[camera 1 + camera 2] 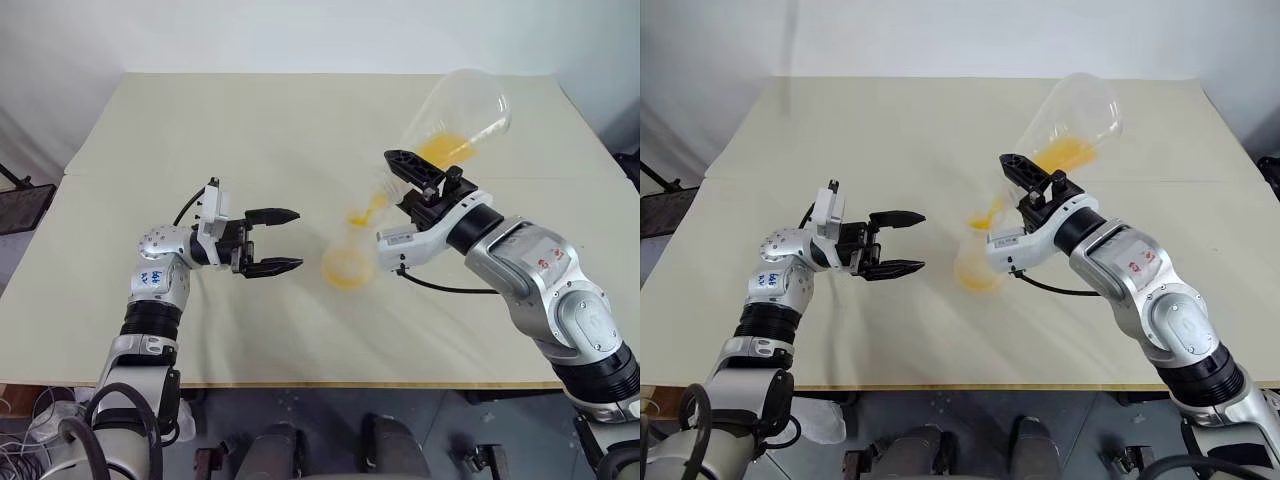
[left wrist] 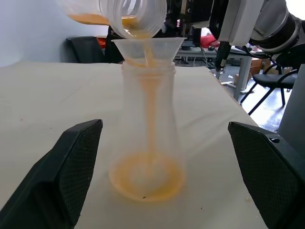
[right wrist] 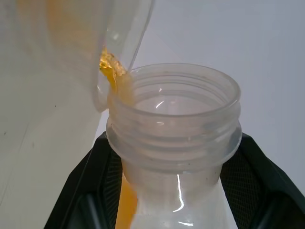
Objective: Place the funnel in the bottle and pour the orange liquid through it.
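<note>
The clear bottle (image 2: 147, 119) stands upright on the table with the small clear funnel (image 2: 147, 45) seated in its neck. My right gripper (image 1: 400, 185) is shut on the threaded neck of a clear pouring container (image 1: 460, 110), which is tilted mouth-down over the funnel. Orange liquid (image 1: 440, 148) lies in the tilted container. A thin stream of it runs through the funnel and forms a shallow pool (image 2: 147, 179) on the bottle's bottom. My left gripper (image 1: 298, 238) is open, level with the bottle and just to its left, not touching it.
The cream table (image 1: 200, 130) reaches far behind and to both sides of the bottle. Its front edge (image 1: 300, 383) runs close below my arms. A dark object (image 1: 20, 205) stands off the table's left side.
</note>
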Tool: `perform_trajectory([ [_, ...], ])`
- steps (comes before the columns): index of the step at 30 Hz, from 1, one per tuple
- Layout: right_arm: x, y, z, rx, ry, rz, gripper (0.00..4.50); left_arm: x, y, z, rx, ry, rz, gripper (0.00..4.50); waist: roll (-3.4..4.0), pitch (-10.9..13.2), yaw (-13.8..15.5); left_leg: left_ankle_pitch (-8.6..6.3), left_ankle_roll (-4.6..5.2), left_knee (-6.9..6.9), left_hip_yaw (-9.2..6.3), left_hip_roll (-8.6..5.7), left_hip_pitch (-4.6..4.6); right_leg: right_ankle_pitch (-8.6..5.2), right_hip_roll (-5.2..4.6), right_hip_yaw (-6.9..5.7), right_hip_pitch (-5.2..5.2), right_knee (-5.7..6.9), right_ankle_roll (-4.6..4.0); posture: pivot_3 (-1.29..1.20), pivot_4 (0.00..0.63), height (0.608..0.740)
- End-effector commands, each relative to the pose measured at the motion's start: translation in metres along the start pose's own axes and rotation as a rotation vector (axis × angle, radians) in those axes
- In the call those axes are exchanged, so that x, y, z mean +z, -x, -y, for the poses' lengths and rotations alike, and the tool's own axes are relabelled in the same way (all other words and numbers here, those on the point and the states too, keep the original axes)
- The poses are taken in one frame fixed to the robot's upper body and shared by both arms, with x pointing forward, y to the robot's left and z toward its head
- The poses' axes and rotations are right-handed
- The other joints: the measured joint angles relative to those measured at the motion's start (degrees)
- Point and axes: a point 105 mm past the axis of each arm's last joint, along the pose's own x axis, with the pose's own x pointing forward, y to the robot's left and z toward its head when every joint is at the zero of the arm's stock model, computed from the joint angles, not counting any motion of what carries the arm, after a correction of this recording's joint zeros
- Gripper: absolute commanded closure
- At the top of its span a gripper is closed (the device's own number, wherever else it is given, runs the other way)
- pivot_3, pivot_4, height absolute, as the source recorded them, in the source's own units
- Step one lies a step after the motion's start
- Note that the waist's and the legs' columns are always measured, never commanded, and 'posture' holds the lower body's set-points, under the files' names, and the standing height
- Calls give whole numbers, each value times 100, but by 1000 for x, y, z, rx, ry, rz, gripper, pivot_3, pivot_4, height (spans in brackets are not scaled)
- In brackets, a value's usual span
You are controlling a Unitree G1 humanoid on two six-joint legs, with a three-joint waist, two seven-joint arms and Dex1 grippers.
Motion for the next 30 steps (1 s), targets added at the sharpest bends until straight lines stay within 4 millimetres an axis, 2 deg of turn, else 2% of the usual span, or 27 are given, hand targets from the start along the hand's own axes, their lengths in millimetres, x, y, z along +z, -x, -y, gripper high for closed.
perform_trajectory([
  [1, -8, 3, 23, -84, 61, -8, 2058, 9, -3, -2, -9, -39, 17, 0, 0, 0, -2, 0, 0, 0, 0, 0, 0, 0, 0, 0, 0, 0, 0, 0, 150, 740],
  [30, -8, -1, 25, -102, 156, 50, 2058, 10, -6, -3, -15, -44, 16, 0, 0, 0, -3, 0, 0, -1, -1, 0, 0, 0, 0, 0, 0, 0, 0, 0, 150, 740],
])
